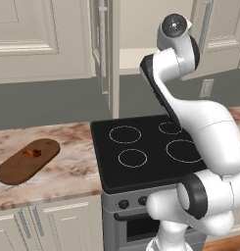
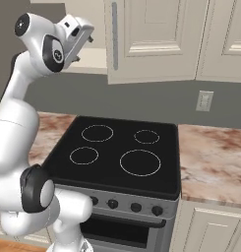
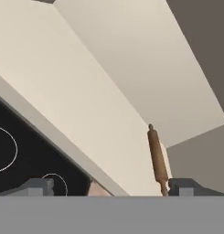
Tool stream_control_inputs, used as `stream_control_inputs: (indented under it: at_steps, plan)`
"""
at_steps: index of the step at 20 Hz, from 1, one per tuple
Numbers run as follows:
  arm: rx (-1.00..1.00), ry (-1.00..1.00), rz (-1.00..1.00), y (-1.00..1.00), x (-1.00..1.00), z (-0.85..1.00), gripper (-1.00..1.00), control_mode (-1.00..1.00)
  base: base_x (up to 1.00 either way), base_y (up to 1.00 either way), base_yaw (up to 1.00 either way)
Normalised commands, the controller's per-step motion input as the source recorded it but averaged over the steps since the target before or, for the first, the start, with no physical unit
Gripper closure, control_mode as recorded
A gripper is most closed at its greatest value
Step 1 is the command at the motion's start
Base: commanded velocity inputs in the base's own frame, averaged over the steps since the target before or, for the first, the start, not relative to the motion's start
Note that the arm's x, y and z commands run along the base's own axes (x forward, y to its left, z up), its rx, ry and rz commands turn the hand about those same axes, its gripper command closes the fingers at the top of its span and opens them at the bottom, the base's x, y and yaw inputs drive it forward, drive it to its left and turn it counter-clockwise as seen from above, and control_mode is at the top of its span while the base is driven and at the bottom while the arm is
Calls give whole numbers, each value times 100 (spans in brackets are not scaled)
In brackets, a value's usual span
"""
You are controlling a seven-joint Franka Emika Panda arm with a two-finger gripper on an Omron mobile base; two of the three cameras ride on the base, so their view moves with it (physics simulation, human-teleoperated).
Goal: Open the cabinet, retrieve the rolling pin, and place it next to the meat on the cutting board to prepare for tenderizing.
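Arm raised, jaws wide apart

Flat, even, shadowless light fills all three rendered views, with no visible source. The glossy white robot arm carries soft shading, and its dark round joint cap a speckled highlight. Edges look slightly soft and pixelated; no lens distortion shows.

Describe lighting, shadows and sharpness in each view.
Left base view: flat even light, no glare on the stovetop, cutting board crisp. Right base view: same soft light, cabinet door sharp. Hand view: rolling pin sharp, faint shading, no cast shadow.
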Motion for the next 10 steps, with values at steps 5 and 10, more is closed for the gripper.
stream_control_inputs:
  at_steps: [5, 10]
  plan:
    - [-6, 0, 0, -31, 6, 0, -100, -100, 0, 0, 0]
    - [-6, 0, 0, -30, 5, 0, -100, -100, 0, 0, 0]
